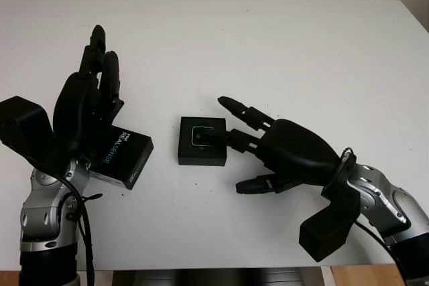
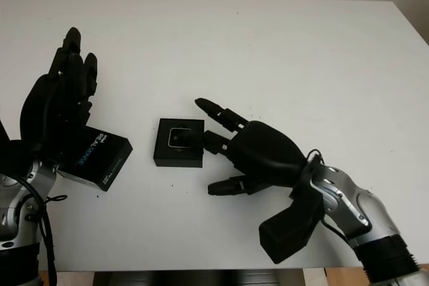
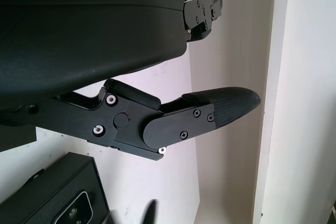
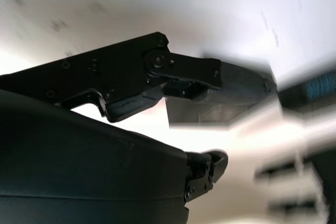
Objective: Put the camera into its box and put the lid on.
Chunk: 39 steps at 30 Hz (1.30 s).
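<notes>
Fingers of right hand (image 1: 268,149) released, one tip hovering over box (image 1: 202,141) from 3 o'clock; camera (image 1: 202,136) already seated in box at desk (image 1: 268,45) centre; left hand (image 1: 87,108) released above lid (image 1: 120,155) at 9 o'clock; lidding remains.

Evenly and brightly lit from above, soft and diffuse. White tabletop (image 1: 281,51) close to washed out, without hard glare. Faint, short shadows under the right hand (image 1: 268,149) and beside the box (image 1: 202,141). Black shells dull, little detail in the dark parts. Left wrist view sharp up close. Right wrist view smeared: streaked background, soft edges on the finger (image 4: 231,90), pale bloom along the top.
</notes>
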Motion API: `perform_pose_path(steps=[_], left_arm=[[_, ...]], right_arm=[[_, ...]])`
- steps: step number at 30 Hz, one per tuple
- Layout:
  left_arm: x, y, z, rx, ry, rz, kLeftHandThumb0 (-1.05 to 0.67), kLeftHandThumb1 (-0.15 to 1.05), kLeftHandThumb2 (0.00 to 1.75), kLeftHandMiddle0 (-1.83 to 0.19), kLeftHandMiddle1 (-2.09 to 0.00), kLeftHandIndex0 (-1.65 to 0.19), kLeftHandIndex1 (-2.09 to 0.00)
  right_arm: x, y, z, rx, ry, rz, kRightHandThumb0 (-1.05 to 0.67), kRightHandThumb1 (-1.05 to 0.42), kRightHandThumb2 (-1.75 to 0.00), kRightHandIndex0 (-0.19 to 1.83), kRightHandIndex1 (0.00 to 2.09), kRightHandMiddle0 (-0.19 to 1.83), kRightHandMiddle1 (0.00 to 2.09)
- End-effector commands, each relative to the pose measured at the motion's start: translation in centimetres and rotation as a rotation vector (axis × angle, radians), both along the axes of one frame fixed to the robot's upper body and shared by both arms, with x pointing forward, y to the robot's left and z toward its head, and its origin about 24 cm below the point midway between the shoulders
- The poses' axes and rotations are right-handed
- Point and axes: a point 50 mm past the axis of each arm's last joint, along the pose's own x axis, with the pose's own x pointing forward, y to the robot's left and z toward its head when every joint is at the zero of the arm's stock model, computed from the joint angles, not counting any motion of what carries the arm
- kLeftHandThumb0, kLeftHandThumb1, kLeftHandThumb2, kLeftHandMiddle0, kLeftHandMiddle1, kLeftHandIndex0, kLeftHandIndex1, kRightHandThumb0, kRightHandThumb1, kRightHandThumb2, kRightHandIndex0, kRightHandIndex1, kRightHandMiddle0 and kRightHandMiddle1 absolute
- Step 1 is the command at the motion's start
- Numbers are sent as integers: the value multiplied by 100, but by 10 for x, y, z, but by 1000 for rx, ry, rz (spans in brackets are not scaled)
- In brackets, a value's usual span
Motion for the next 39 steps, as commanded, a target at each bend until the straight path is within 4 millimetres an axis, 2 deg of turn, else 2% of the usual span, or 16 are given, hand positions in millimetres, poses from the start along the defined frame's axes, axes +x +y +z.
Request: perform_pose_path(steps=[1,5,9,12,15,19,23,26,30,34,39], left_arm=[[-3,3,4,5,-24,9,-70,105,67,19,0,19,0],[-2,6,6,13,-34,22,-69,105,67,19,0,19,0],[-2,12,11,26,-43,45,-69,105,64,19,0,19,0],[-3,20,17,100,-61,75,-67,105,60,18,-3,18,-1],[-5,29,23,240,-94,83,-65,105,59,13,-6,13,-4],[-9,41,33,435,-113,130,-65,105,47,-8,-12,-4,-12],[-12,55,44,613,-129,154,-65,105,31,-35,-16,-22,-19],[-16,65,52,713,-107,117,-67,105,15,-44,-12,-28,-19],[-22,75,63,943,-44,33,-77,99,6,-36,-5,-22,-12],[-25,74,71,1173,45,-90,-86,99,6,-19,-2,-11,-5],[-28,69,78,1288,133,-255,-78,92,4,-4,-2,-2,-3]], right_arm=[[6,-3,8,170,18,-30,-73,-105,-57,-15,5,-12,13],[17,-11,16,435,98,-98,-68,-105,-55,-10,7,-6,14],[28,-17,24,554,128,-159,-69,-105,-60,-3,10,-1,14],[34,-21,28,616,161,-198,-70,-105,-61,3,12,2,15],[38,-24,28,749,244,-196,-68,-105,-58,5,12,4,16],[45,-28,26,916,396,-151,-65,-105,-55,-1,8,-2,12],[50,-31,25,982,467,-178,-64,-105,-63,-6,5,-7,11],[53,-33,23,1032,498,-221,-63,-105,-66,-7,5,-8,11],[56,-33,22,1081,540,-249,-68,-105,-63,-12,2,-13,8],[55,-31,21,1103,561,-271,-69,-105,-65,-19,0,-19,3],[54,-31,21,1111,583,-278,-66,-105,-66,-19,1,-19,3]])
